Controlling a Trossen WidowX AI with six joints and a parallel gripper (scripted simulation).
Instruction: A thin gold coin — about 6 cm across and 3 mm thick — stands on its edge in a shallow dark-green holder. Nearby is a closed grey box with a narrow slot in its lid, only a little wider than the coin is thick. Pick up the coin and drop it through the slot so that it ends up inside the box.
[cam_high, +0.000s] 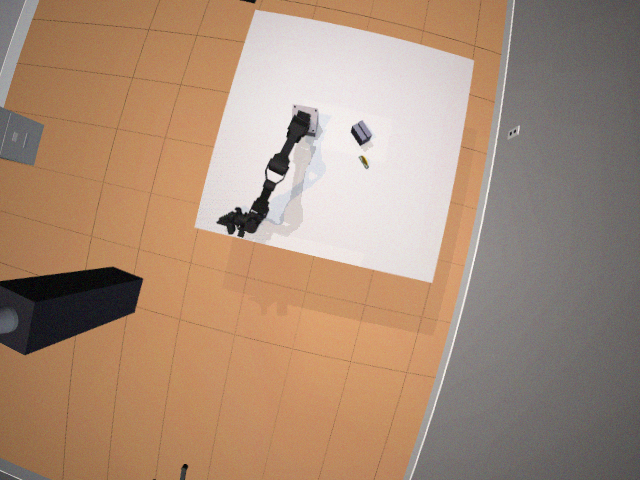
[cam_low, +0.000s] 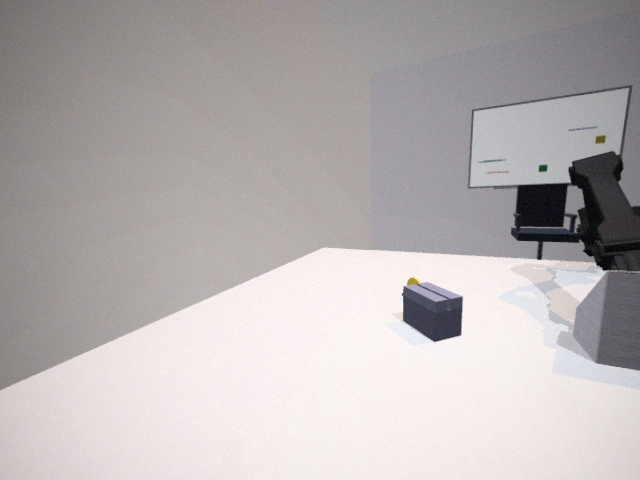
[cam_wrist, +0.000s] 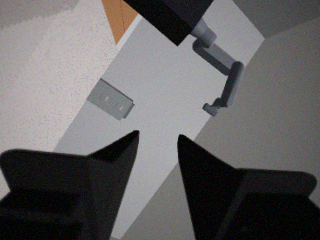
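Note:
The gold coin (cam_high: 364, 160) (cam_low: 413, 281) stands on edge in its small dark-green holder, right of the arm in the top view. In the exterior view the box hides most of the holder and the coin's lower part. The closed grey box (cam_high: 361, 133) (cam_low: 431, 314) stands close by, with a narrow slot running along its lid. My gripper (cam_high: 227, 219) (cam_wrist: 158, 137) is partly open with nothing between its fingers. It is raised over the table's edge at the lower left of the top view, far from coin and box.
The white table (cam_high: 403, 217) (cam_low: 258, 372) carries the arm's base (cam_high: 312, 122) (cam_low: 615, 320). A large dark box-shaped object (cam_high: 85, 310) is at the lower left of the top view. An office chair (cam_low: 542, 206) and a whiteboard (cam_low: 516, 139) are beyond the table.

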